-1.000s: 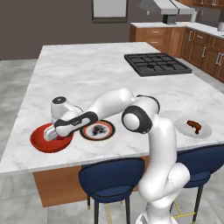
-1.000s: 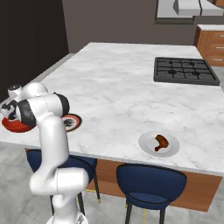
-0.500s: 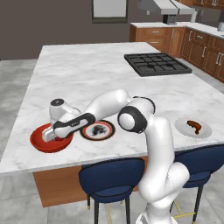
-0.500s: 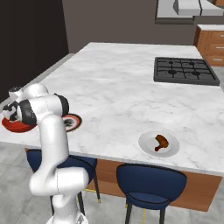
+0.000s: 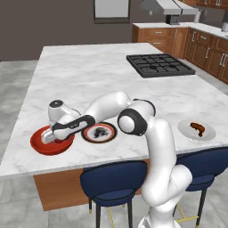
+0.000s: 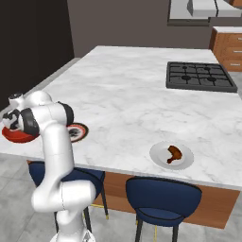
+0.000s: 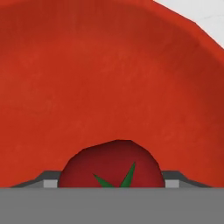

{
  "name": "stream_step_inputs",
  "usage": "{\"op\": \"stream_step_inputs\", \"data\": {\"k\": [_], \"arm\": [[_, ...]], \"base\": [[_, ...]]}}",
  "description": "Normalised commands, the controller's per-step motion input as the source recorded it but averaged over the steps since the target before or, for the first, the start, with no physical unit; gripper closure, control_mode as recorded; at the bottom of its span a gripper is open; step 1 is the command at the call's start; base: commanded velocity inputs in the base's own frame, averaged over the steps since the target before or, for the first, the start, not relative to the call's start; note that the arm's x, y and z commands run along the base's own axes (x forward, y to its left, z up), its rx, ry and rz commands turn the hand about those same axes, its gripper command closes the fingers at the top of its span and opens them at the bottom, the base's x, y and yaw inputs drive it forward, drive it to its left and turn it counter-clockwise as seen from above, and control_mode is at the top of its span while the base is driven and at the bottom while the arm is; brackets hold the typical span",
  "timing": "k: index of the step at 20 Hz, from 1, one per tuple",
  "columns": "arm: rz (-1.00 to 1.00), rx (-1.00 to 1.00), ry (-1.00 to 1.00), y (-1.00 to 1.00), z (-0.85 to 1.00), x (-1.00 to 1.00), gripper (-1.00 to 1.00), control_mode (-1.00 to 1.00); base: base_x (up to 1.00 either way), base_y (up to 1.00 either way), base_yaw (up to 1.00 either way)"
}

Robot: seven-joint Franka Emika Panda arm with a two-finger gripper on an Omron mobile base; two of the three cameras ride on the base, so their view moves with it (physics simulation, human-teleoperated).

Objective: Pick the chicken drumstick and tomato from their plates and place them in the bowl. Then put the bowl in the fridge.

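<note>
So the tomato (image 7: 112, 164) is down in the bowl (image 5: 46, 145).
Gripper (image 5: 48, 139) sits over it, jaws wide either side, probably squeezing; drumstick (image 5: 197, 128) on the grey plate (image 5: 185, 129).

Below my hand: glossy red bowl (image 7: 109, 78); dark-red tomato (image 7: 111, 165), green stem leaves. Dark-rimmed plate (image 5: 99, 132), white patterned centre. Pale plate (image 6: 171, 156), reddish-brown drumstick (image 6: 174, 153). White-grey marbled counter (image 5: 98, 80). Black stovetop (image 5: 159, 65).

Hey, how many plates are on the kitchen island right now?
2. The dark-rimmed plate lies beside the red bowl near the island's front edge; the pale plate, holding the chicken drumstick, sits toward the other end.
</note>
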Motion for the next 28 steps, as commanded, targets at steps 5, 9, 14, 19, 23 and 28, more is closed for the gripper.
{"op": "stream_step_inputs", "data": {"k": [5, 9, 14, 19, 23, 28], "arm": [[0.0, 0.0, 0.0, -0.04, 0.13, -0.08, -1.0, -1.0], [0.0, 0.0, 0.0, -0.1, 0.22, -0.17, -1.0, -1.0], [0.0, 0.0, 0.0, -0.2, 0.25, -0.17, -1.0, -1.0], [0.0, 0.04, 0.0, -0.47, 0.28, -0.26, -1.0, -1.0], [-0.01, 0.06, 0.0, -0.58, 0.23, -0.34, -1.0, -1.0], [-0.02, 0.05, 0.0, -0.75, 0.11, -0.34, -1.0, -1.0]], "base": [[0.0, 0.0, 0.0], [0.0, 0.0, 0.0], [0.0, 0.0, 0.0], [0.0, 0.0, 0.0], [0.0, 0.0, 0.0], [0.0, 0.0, 0.0]]}}
